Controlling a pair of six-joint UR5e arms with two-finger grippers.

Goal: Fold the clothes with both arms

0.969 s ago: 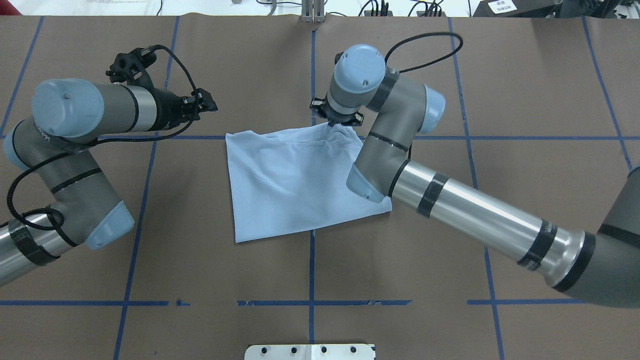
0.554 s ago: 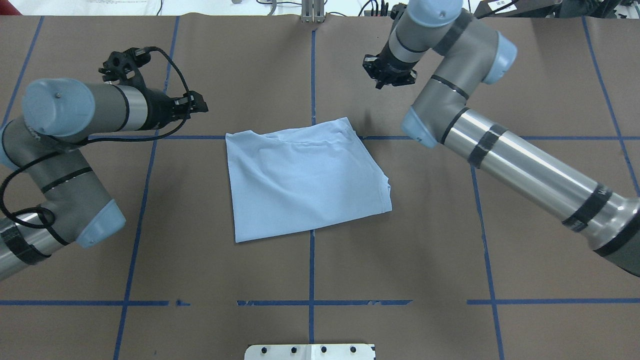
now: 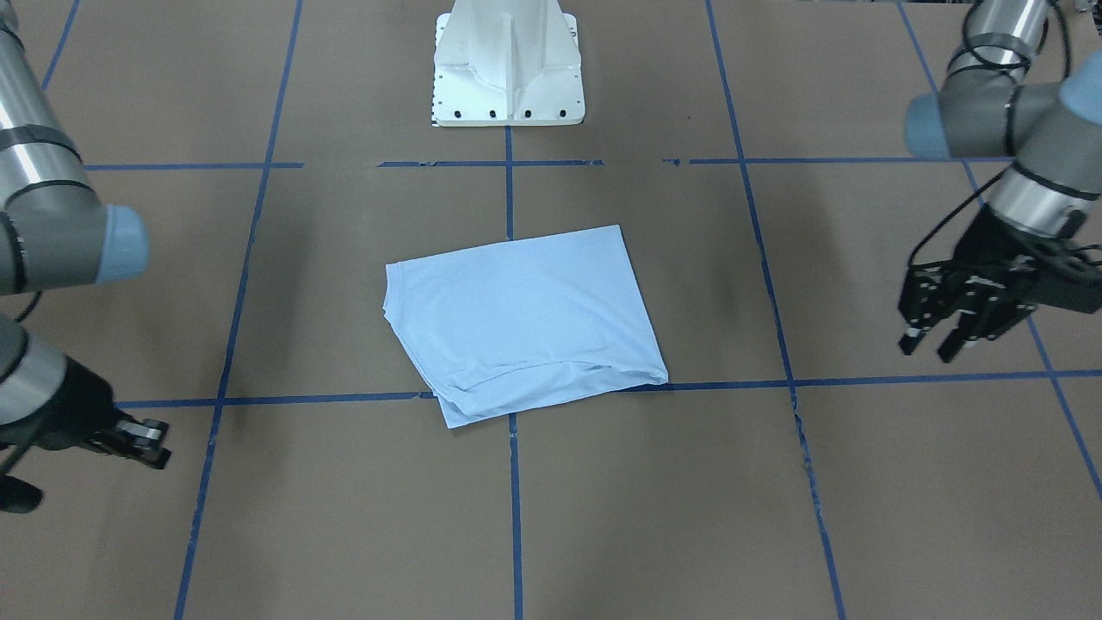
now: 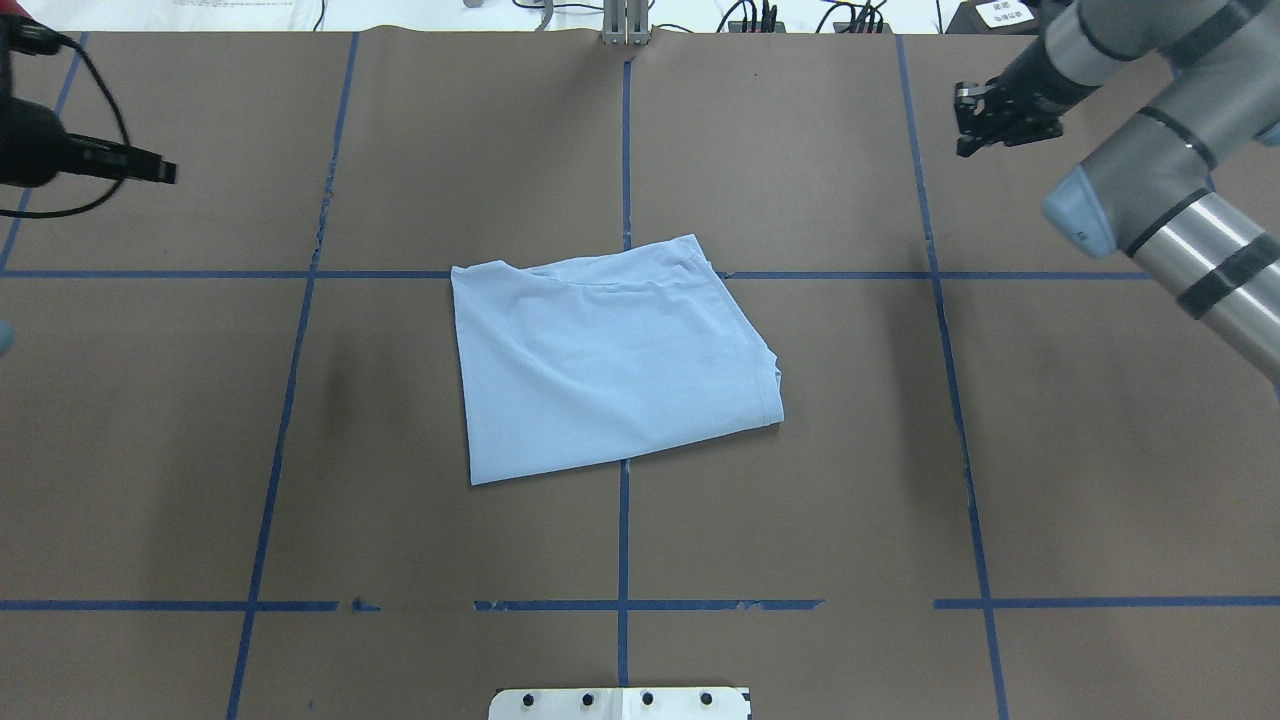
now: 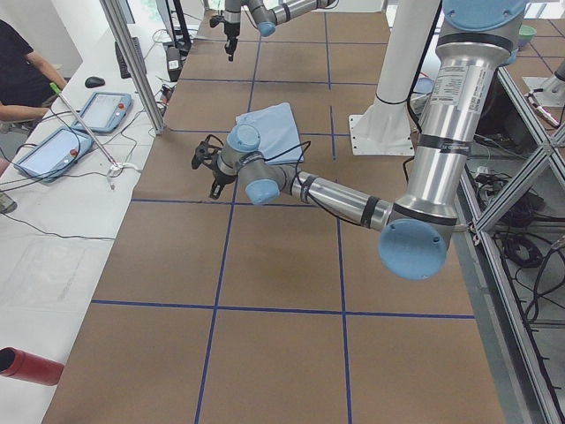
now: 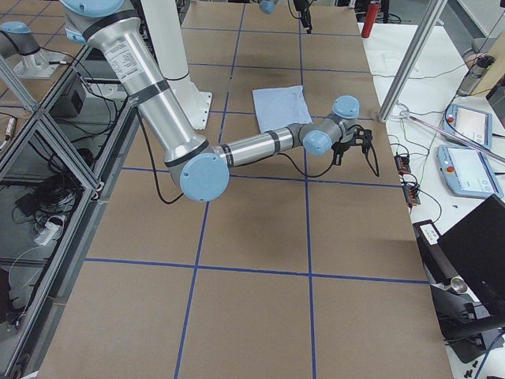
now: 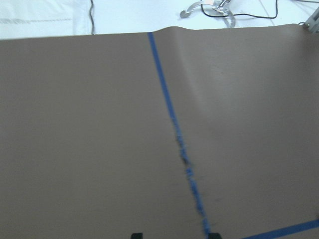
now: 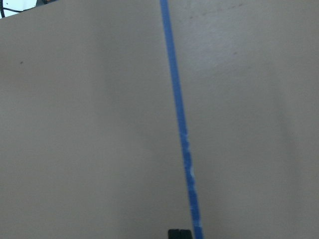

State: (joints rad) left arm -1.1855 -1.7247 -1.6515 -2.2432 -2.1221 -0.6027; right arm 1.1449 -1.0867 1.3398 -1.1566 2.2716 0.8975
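The light blue T-shirt [image 4: 610, 360] lies folded into a rough rectangle at the table's middle, also in the front view [image 3: 525, 323]. Its print and collar are hidden. My left gripper [image 3: 934, 343] hangs open and empty far off the shirt's side, at the overhead view's left edge [image 4: 160, 172]. Its two tips stand apart in its wrist view [image 7: 174, 236]. My right gripper [image 4: 963, 148] is over bare table at the far right, empty. Its wrist view shows one dark tip at centre [image 8: 179, 233], so it looks shut. It also shows in the front view [image 3: 155, 448].
The white pedestal base [image 3: 508, 65] stands at the robot's edge of the table. Blue tape lines [image 4: 623, 150] grid the brown table cover. Cables and a metal bracket [image 4: 625, 20] sit at the far edge. A seated person [image 5: 22, 71] and tablets are beside the table.
My right gripper let go of the shirt's far right corner, rose and swung away to the far right. My left arm pulled back to the left. The shirt corner dropped flat.
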